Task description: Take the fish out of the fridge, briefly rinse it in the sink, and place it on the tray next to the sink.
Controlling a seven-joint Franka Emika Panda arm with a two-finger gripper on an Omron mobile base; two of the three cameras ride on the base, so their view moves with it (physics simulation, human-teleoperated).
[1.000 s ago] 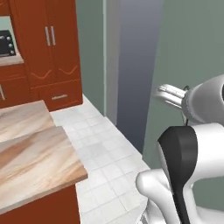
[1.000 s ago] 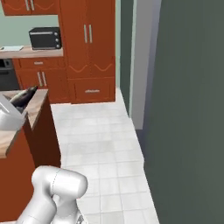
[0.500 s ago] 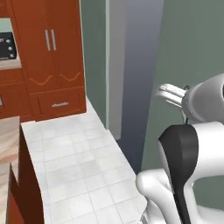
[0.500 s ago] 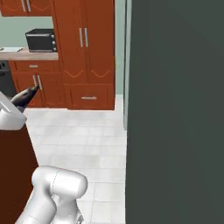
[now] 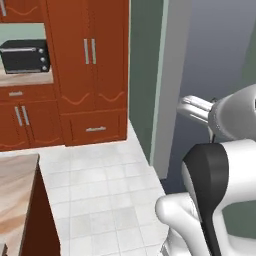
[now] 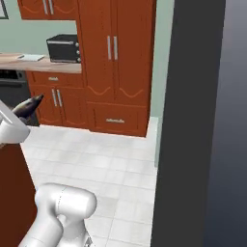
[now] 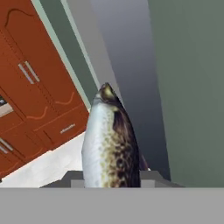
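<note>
- Jaws closed on fish (image 7: 109, 144), clamped low on body at gripper (image 7: 111, 177); fingertips mostly hidden behind it in hand view.
- Fish out of fridge, carried mid-air; sticks straight out ahead of the hand, long axis along gripper's line of sight. Silvery belly one side, dark mottled back the other.
- Dark pointed far end aims away from hand, toward pale wall strip; head or tail, can't tell. In right base view dark tip (image 6: 30, 104) pokes out past arm, pointing toward wooden cupboards (image 6: 116, 62) and toaster oven (image 6: 63, 48).
- Step in hand, by judgement: transit to sink w/ base driving. Sink and tray not in shot.
- To do well: keep grip firm, no wrist swings; long overhang could snag fridge panel (image 6: 193, 120) or counter corner (image 5: 17, 200); hold fish high until over basin.
</note>
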